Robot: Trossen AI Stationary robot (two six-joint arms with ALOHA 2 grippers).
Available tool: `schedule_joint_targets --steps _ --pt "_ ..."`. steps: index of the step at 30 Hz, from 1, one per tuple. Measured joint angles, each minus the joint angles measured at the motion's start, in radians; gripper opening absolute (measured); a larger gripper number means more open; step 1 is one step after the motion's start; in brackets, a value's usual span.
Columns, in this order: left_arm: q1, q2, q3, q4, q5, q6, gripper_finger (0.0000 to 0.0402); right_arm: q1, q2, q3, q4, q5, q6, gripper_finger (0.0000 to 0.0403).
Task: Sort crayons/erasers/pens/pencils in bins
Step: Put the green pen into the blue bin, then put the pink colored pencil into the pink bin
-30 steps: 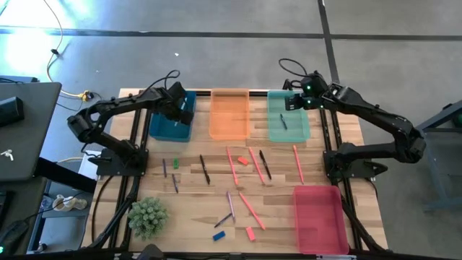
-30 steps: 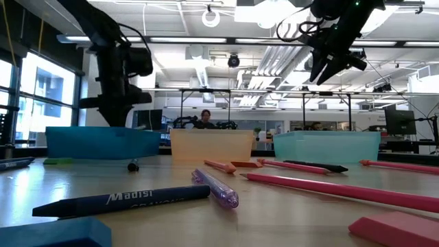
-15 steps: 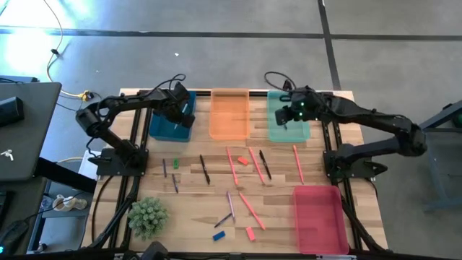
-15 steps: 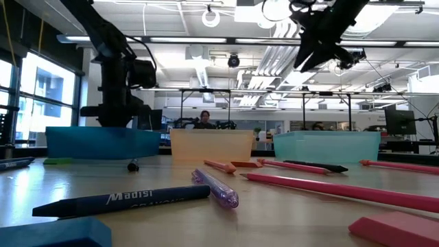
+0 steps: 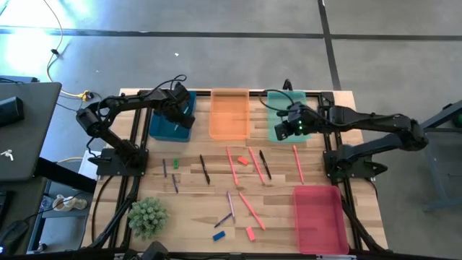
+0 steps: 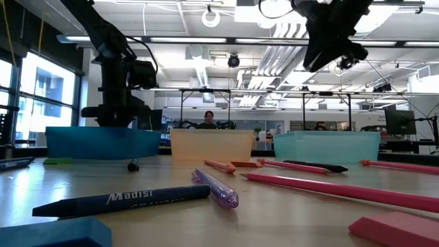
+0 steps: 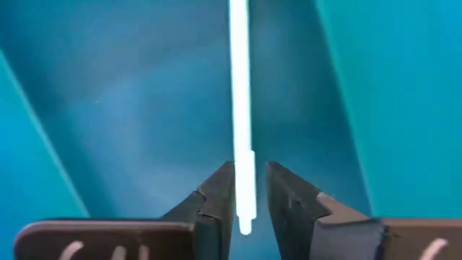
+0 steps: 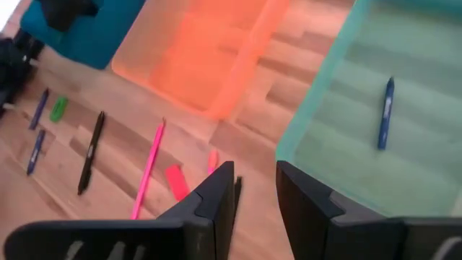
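Note:
My left gripper (image 5: 179, 115) points down inside the blue bin (image 5: 160, 127), its fingers slightly open. A pale thin stick (image 7: 240, 87) lies along the bin floor (image 7: 144, 108), its near end between the fingers. My right gripper (image 5: 284, 133) hangs open and holds nothing. It is high over the near left corner of the teal-green bin (image 5: 278, 108), slanting down. A blue crayon (image 8: 386, 112) lies in that bin. Pink sticks (image 5: 231, 166), dark pens (image 5: 205, 170) and small erasers in green (image 5: 175, 164), pink-red (image 5: 242, 160) and blue (image 5: 219, 235) lie on the wooden table. My left gripper comes from above with the pale stick's end (image 7: 244, 217) between its fingers, which lie across the stick. A gap shows between the stick and one finger (image 7: 289, 195). I cannot tell whether the other finger touches it. The stick lies on the bin floor.
The orange bin (image 5: 229, 114) stands between the blue and teal-green ones along the far edge. The pink-red bin (image 5: 317, 217) sits at the near right. A small green plant (image 5: 148, 217) stands at the near left. Free wood lies in front of the blue bin.
My right gripper has swung from over the teal-green bin's far part toward the table's near edge, staying high. My left gripper has sunk a little into the blue bin and then kept still.

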State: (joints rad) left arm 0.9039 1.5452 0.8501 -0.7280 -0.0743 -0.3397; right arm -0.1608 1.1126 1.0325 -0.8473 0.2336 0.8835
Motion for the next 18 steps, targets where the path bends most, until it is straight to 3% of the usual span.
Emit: schedule_joint_targets --steps 9,18 --pt "0.0 0.0 0.014 -0.019 0.018 0.011 0.0128 0.073 0.006 0.0 -0.01 0.004 0.107 0.0096" --pt "0.0 0.0 0.156 -0.123 0.069 0.078 0.0137 0.142 0.049 0.0 -0.089 0.033 0.183 0.0096"
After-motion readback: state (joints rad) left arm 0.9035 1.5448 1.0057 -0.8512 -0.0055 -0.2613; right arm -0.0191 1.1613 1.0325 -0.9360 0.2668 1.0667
